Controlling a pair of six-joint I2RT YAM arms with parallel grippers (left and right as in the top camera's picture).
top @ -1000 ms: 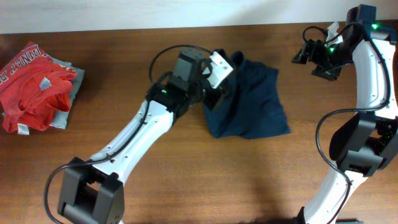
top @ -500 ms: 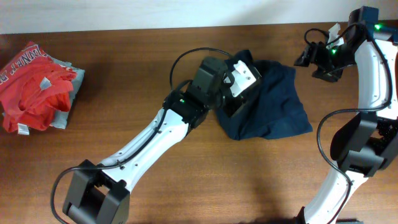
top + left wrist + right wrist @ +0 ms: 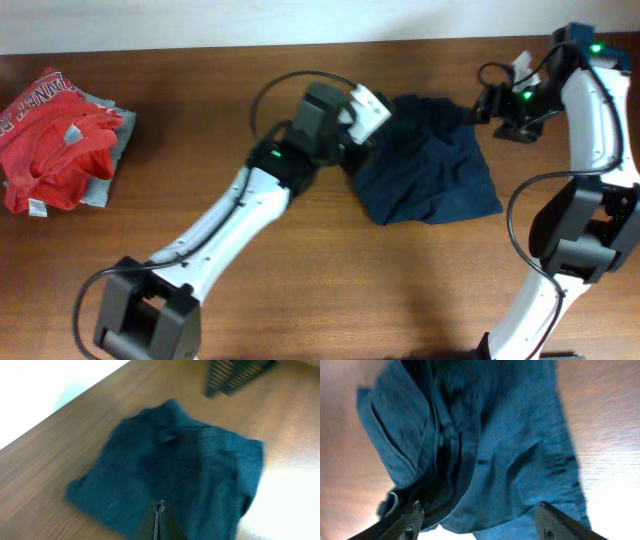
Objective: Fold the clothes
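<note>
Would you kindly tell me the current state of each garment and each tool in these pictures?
Dark navy-blue fabric garment: rumpled, lying on the brown wooden table, not neatly folded.
Red printed garment: bunched in a heap atop the light grey garment.
Light grey garment: mostly covered by the red one.
Left tool: shut, tips over the navy garment's edge.
Right tool: open wide above the navy garment.

The table point(image 3: 300, 290) I worked at was brown wood. A dark navy garment point(image 3: 430, 175) lay rumpled on it toward my right rear. Well apart, at the left edge, a grey garment point(image 3: 105, 182) lay flat under a crumpled red garment point(image 3: 50, 140).
</note>
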